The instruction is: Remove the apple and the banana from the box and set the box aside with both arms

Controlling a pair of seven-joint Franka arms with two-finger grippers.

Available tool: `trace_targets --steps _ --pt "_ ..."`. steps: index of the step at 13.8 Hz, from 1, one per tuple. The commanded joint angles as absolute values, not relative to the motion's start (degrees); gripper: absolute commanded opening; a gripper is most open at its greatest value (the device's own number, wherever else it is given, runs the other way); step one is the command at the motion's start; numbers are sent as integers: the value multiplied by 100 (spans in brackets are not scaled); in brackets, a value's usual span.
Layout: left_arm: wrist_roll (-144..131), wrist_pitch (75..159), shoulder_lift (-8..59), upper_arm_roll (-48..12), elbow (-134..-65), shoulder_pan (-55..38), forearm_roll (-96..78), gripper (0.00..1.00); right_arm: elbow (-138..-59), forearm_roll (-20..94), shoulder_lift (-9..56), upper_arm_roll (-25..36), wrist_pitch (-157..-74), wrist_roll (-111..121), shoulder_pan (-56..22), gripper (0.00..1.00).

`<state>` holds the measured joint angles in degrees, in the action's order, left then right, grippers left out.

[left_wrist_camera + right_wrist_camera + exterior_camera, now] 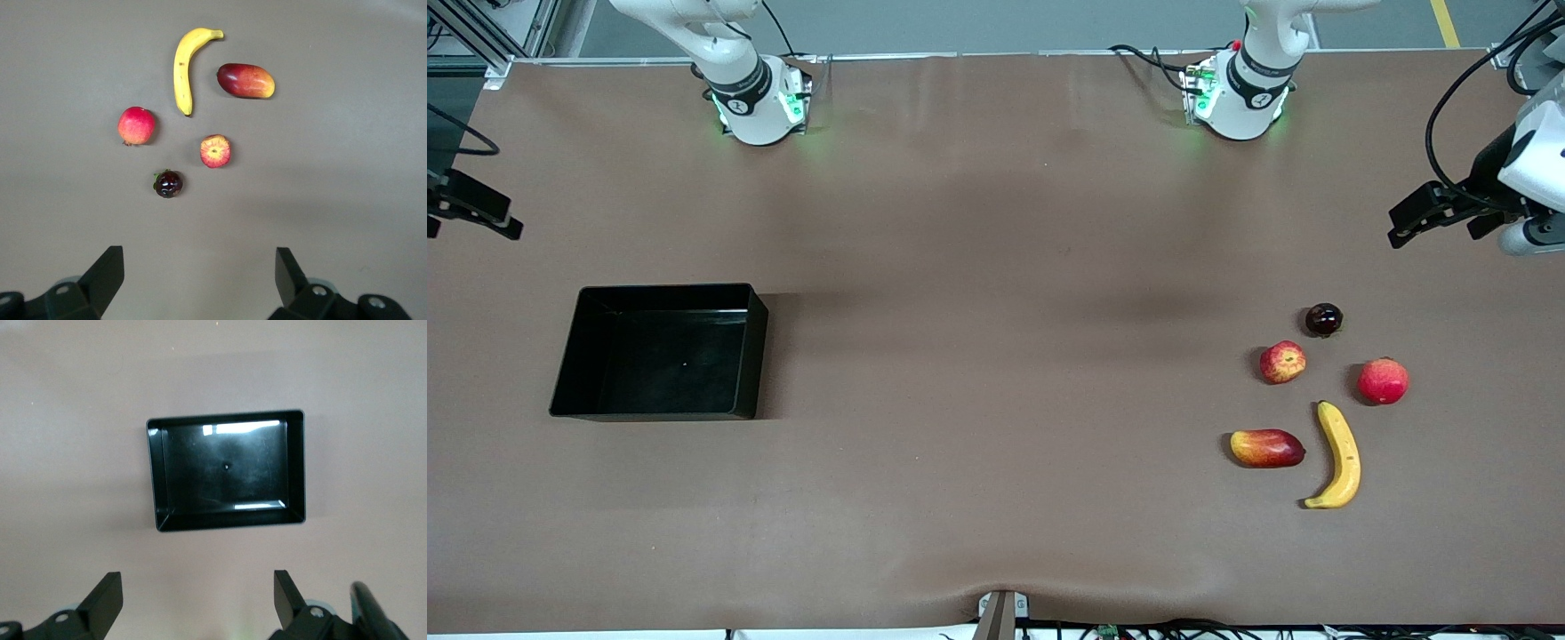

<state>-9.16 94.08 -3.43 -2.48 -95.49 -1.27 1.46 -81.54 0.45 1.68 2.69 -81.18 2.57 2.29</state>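
While both grippers hang open, banana (1341,453) (w/ apple (1282,362)) lies well apart.

A shallow rectangular glossy black plastic tray (227,470) sits on the plain brown table covering (73,420), light glinting off its inner walls. The right gripper (197,603) hangs above bare table beside it, its dark fingers (107,597) spread wide with nothing between them.

Even, soft overhead light, faint shadows, white glare streaks inside the glossy black tray (227,470).
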Motion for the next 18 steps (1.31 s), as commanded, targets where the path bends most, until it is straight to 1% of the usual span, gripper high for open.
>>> trace_targets --steps 1,6,18 --pt "-827 9352 -439 -255 -9571 -123 35 100 -8147 -70 88 211 -7902 185 264 100" --pt "-809 9308 -431 -246 -9483 -79 44 100 -7893 -97 149 229 -7910 211 299 100" --pt "-800 9203 -431 -255 -9483 -114 35 100 -7893 26 149 246 -7901 246 369 100"
